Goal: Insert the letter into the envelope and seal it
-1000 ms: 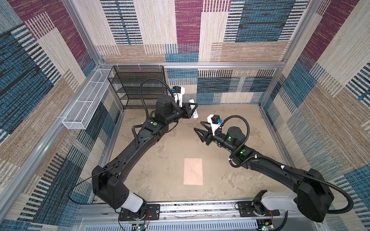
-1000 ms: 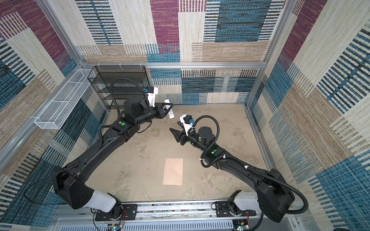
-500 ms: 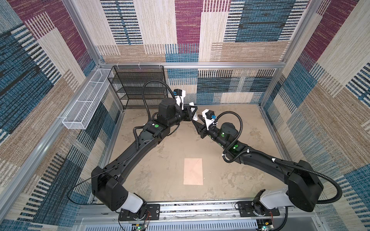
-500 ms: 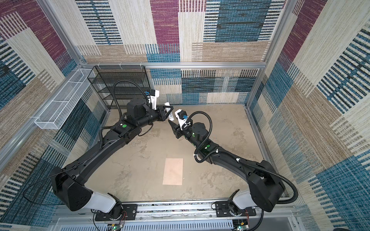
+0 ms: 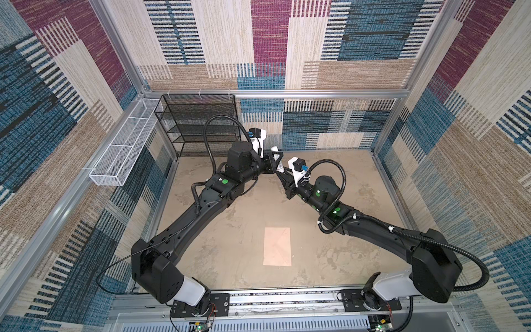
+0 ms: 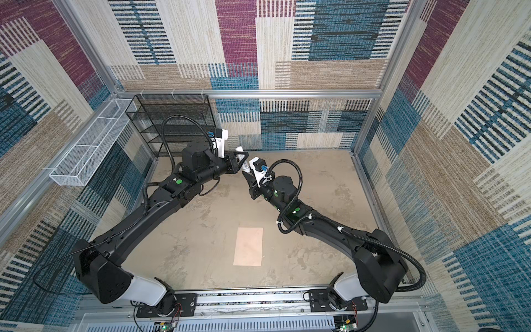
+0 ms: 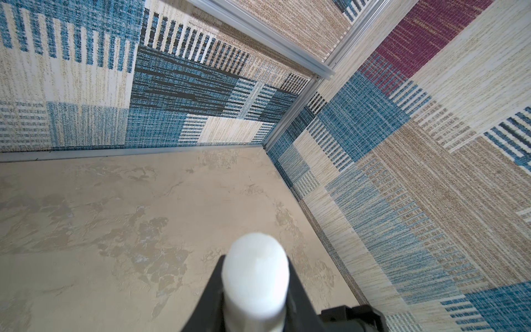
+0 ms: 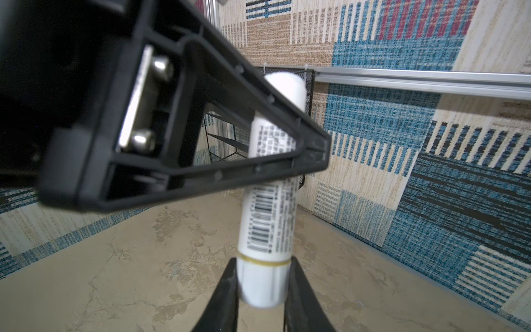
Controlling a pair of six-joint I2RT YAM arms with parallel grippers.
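Observation:
The peach-tan envelope (image 5: 277,245) (image 6: 248,246) lies flat and closed near the table's front middle, away from both arms. The letter is out of view. At the back middle, above the table, my left gripper (image 5: 274,161) (image 6: 241,161) (image 7: 255,287) is shut on a white tube (image 5: 275,149) (image 7: 255,281) (image 8: 270,218) around its middle. My right gripper (image 5: 281,172) (image 6: 246,174) (image 8: 263,284) meets it from the right. Its two fingers press on the ribbed cap at the tube's lower end, below a yellow ring.
A black wire rack (image 5: 201,126) stands in the back left corner. A white mesh basket (image 5: 120,155) hangs on the left wall. Patterned walls close in the table on three sides, with a metal rail along the front.
My right gripper has moved back and to the left, up to the tube held by the left gripper, and its jaws have closed onto the tube's cap end. The envelope has not moved.

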